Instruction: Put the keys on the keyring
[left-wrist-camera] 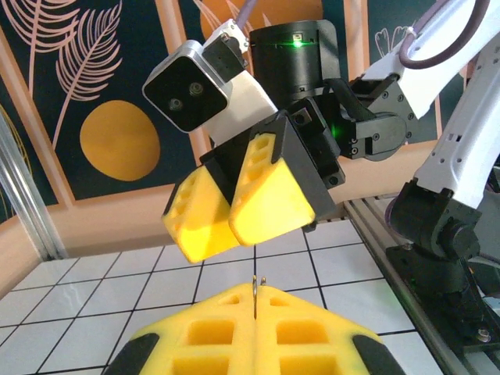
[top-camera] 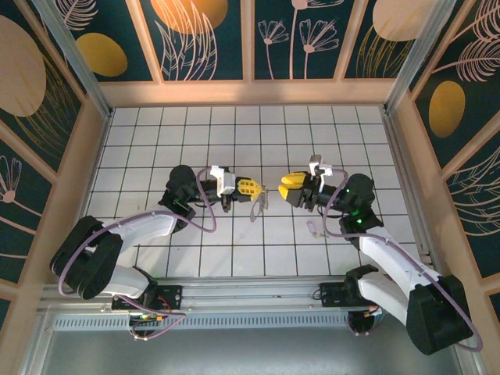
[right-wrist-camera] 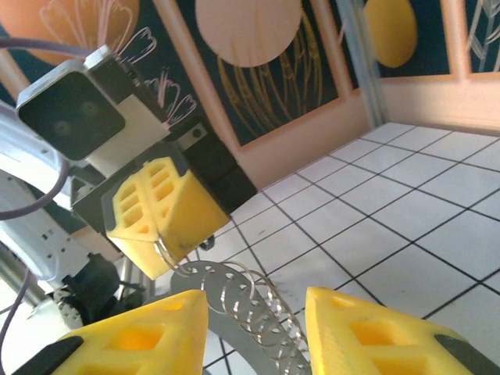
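Zero threading done tbh. Clamped thin silver-grey metal keyring [top-camera: 257, 207] in left yellow-padded gripper [top-camera: 251, 187], aloft. Saw right gripper [top-camera: 285, 187] slightly parted, empty. Spotted tiny lilac-headed silver key [top-camera: 312, 229] on tile [top-camera: 299, 234] by right arm [top-camera: 391, 266]; probably needed grabbing later.

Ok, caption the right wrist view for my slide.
Left gripper pinches the keyring, its coil dangling before the open right gripper.

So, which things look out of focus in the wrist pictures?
Right wrist view: the keyring, close to the lens, is blurred, while the left gripper holding it is sharper. Left wrist view: the right gripper is sharp.
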